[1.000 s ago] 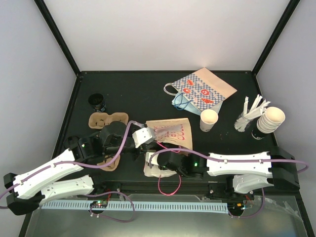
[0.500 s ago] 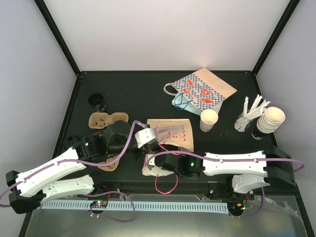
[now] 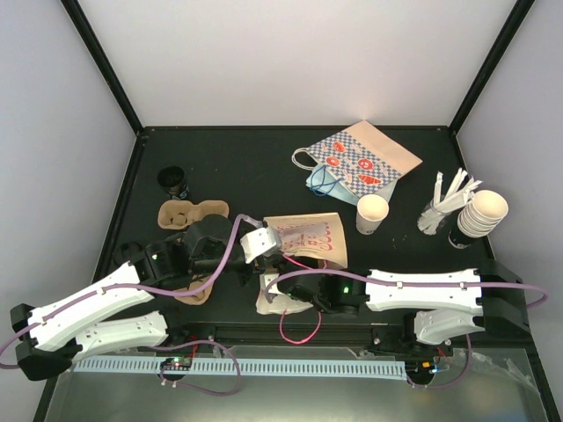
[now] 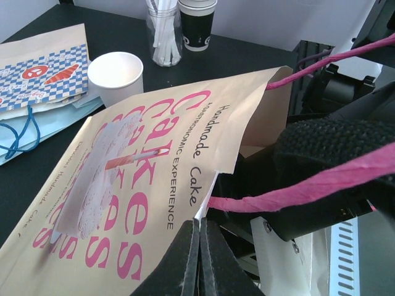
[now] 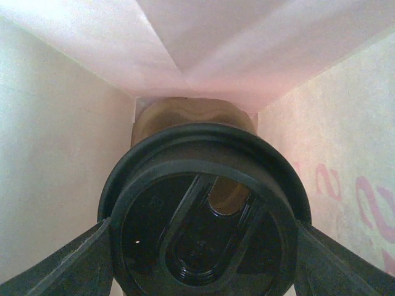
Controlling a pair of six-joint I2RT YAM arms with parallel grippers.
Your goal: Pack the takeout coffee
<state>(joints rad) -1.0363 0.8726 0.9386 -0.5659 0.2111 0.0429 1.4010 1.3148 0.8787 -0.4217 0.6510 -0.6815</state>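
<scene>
L tool clamped on cake bag edge; R tool grips black-lidded cup inside bag.

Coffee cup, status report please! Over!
Left fingers shut on edge of pink-lettered paper bag. Right fingers inside bag, clamping round black lid. Small white paper cup outside, on table.
</scene>
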